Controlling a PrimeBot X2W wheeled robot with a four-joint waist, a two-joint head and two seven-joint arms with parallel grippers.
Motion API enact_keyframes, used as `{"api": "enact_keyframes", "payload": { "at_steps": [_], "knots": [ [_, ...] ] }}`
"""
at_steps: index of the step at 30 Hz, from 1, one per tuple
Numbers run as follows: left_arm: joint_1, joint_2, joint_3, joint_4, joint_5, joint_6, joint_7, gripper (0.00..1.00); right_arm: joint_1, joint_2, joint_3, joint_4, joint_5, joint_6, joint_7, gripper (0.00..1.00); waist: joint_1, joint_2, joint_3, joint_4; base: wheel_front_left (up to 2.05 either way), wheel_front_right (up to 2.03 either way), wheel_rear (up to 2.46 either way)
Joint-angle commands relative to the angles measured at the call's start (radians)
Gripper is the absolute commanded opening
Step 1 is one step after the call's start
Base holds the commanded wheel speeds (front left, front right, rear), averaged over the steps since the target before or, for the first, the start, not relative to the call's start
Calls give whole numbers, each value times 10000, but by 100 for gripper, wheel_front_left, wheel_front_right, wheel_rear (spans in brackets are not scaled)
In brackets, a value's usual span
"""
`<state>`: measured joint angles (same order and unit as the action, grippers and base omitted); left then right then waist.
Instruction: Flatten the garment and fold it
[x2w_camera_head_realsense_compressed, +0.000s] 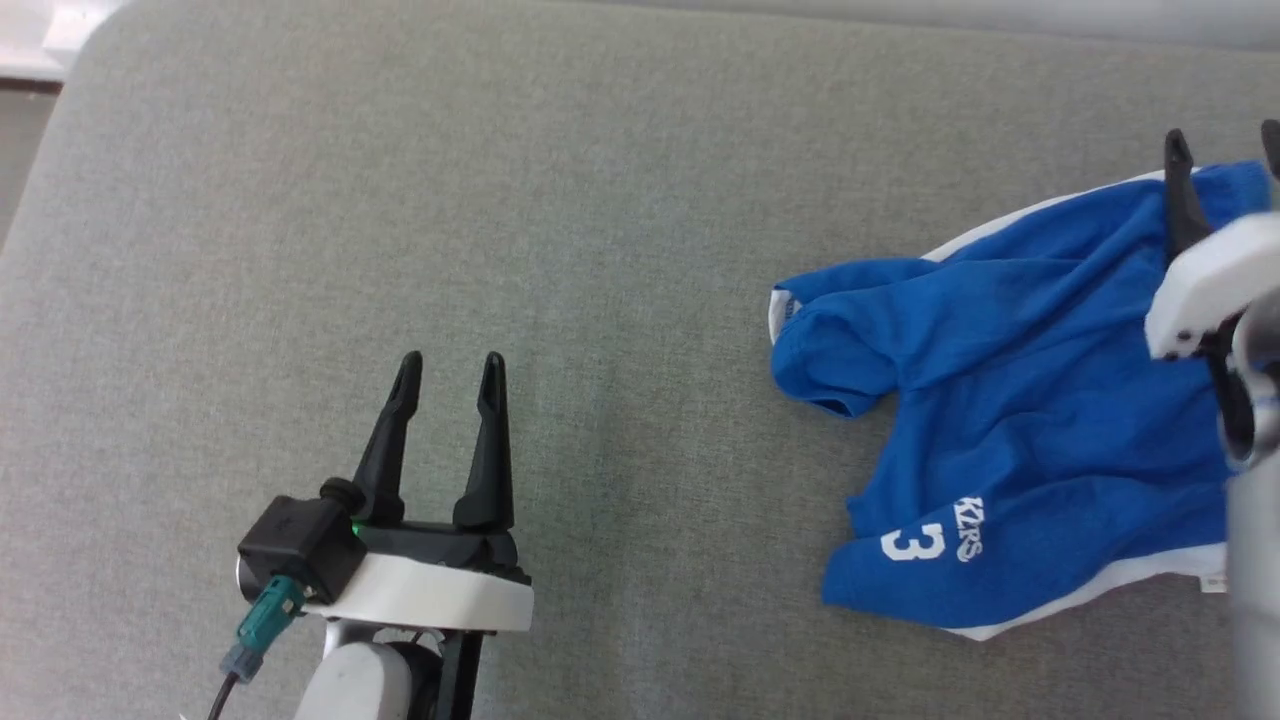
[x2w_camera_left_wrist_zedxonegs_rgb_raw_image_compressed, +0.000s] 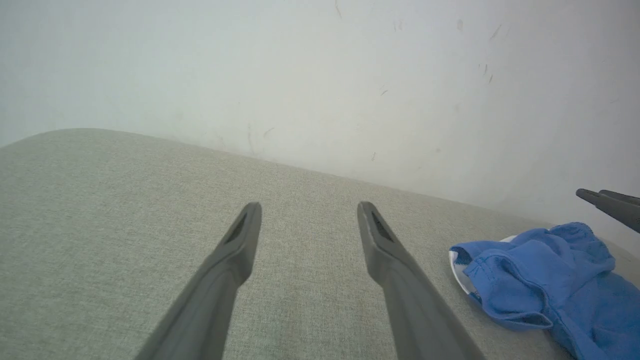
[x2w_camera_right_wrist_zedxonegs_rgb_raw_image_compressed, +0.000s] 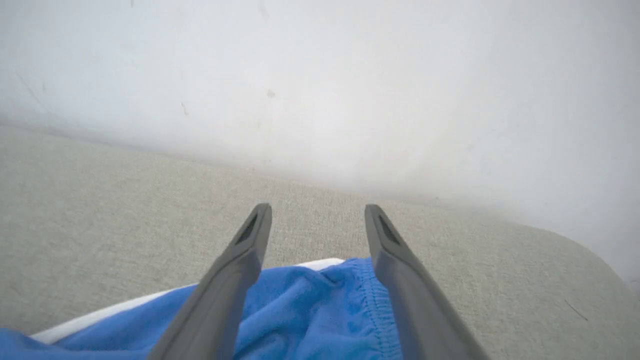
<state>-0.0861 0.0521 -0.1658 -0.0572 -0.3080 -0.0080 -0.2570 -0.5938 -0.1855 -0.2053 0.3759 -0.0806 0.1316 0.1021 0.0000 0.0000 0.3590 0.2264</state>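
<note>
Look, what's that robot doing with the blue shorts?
It's meant to smooth out and fold the blue shorts, which lie crumpled on the grey cushion, not flat or folded yet. The robot's right pincer hovers open over the shorts' far edge, gripping nothing. Its left pincer is open too, over bare cushion well away from the shorts.

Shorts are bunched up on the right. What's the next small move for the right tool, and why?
Probably lower the open right tool and pinch the gathered edge lying between its fingers, then draw it outward. The shorts lie crumpled, not flat.
</note>
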Motion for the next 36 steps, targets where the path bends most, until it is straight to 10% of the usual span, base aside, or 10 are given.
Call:
{"api": "enact_keyframes", "payload": {
  "at_steps": [1, 9, 19, 36],
  "knots": [
    [67, -18, 41, 5, 69, -5, -47, 100, 485, 208, -134, -359, 101, -9, -309, 100, 0, 0, -348, -247, 0, 0, 0],
    [775, -18, 480, -82, 304, 55, -47, 100, 4377, 1335, -826, -3999, 315, -9, -1907, 100, 0, 0, -1116, -1041, 0, 0, 0],
    [560, 241, 235, 175, 974, -401, 71, 100, 6353, 1351, -657, -4422, 2079, -9, -2897, 100, 0, 0, -1245, -1869, 0, 0, 0],
    [-4273, 988, -2561, 3303, 346, -1214, 5313, 100, 5985, 1352, -556, -4973, 2203, -9, -2767, 100, 0, 0, -454, -2460, 0, 0, 0]
  ]
}}
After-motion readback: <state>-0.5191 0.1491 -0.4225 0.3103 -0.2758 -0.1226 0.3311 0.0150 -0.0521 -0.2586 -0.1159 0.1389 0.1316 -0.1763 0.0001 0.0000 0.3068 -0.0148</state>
